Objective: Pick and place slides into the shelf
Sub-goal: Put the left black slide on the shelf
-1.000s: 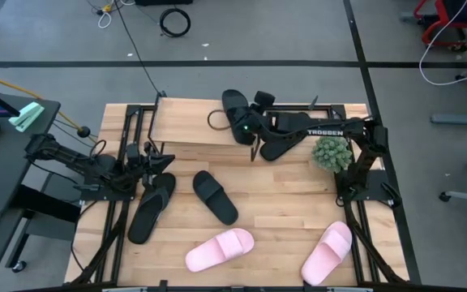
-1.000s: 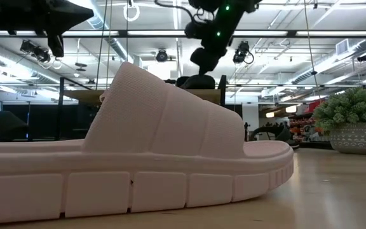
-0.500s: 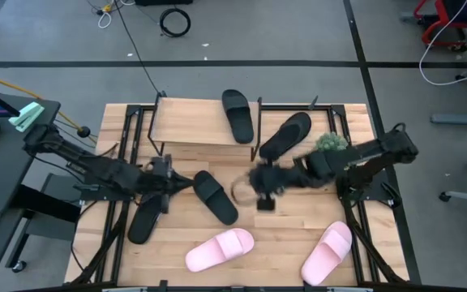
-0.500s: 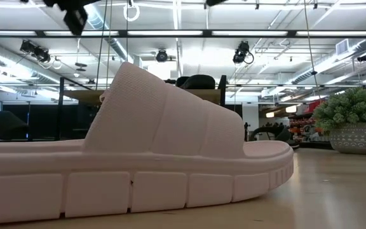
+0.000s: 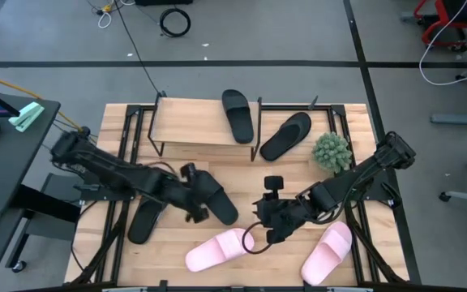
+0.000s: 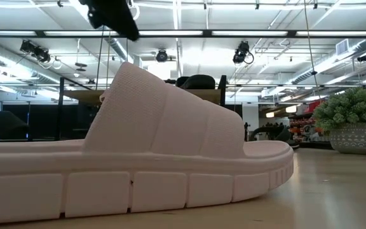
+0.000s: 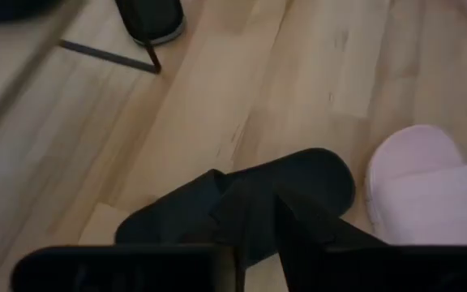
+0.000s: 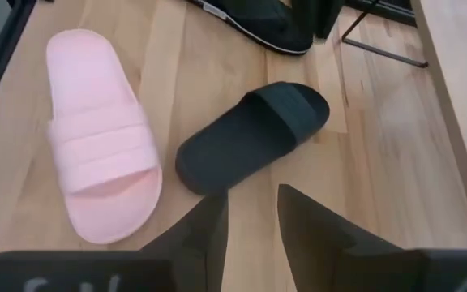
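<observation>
The left gripper (image 5: 194, 195) sits right over the black slide (image 5: 215, 197) in the middle of the table; in its wrist view the two fingers (image 7: 254, 235) stand a narrow gap apart at the slide's strap, though whether they pinch it I cannot tell. Partly under that arm lies a second black slide (image 5: 146, 215). The right gripper (image 5: 267, 223) hovers just beside the toe of a pale pink slide (image 5: 220, 249), its fingers (image 8: 209, 227) parted on nothing. The other pink slide (image 5: 327, 251) lies in front of its arm. Farther off, the shelf (image 5: 193, 123) carries one black slide (image 5: 237, 115) on top; another (image 5: 285, 135) lies near the potted plant (image 5: 332, 152).
</observation>
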Robot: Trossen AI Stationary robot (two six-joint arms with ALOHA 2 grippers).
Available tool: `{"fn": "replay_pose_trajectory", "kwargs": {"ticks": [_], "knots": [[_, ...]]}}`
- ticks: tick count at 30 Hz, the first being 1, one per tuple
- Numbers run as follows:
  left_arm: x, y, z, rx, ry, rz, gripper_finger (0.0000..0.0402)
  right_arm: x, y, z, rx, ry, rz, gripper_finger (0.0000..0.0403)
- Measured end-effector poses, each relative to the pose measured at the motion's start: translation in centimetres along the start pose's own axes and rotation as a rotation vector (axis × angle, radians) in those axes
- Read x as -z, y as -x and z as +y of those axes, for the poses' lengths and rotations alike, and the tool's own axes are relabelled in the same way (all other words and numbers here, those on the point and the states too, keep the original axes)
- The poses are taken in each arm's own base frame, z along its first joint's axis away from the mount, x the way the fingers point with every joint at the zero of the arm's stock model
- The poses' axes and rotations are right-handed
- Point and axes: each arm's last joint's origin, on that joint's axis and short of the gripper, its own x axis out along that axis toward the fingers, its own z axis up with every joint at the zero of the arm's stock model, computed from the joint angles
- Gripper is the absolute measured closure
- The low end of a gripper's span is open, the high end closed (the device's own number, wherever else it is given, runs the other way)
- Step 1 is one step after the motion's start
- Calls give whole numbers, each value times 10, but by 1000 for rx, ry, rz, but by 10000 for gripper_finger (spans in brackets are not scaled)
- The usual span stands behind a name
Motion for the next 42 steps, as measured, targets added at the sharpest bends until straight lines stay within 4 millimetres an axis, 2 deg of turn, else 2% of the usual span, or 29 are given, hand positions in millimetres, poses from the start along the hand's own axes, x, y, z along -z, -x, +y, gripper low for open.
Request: {"fn": "replay_pose_trajectory", "kwargs": {"ticks": [7,11,15,22,34,42], "knots": [[-3,-54,-18,-89,41,99,277,2,0,-1,4,-11,5,288],[8,-79,-13,-168,10,198,251,5,1,-2,10,5,31,288],[20,-95,-4,-256,3,307,239,8,1,-3,20,25,66,288],[24,-100,-5,-280,6,331,237,9,1,-3,22,30,74,289],[31,-87,-24,-240,26,304,251,9,-1,-6,29,24,76,289],[35,-91,-18,-297,40,278,254,8,-2,-8,35,10,77,289]]}}
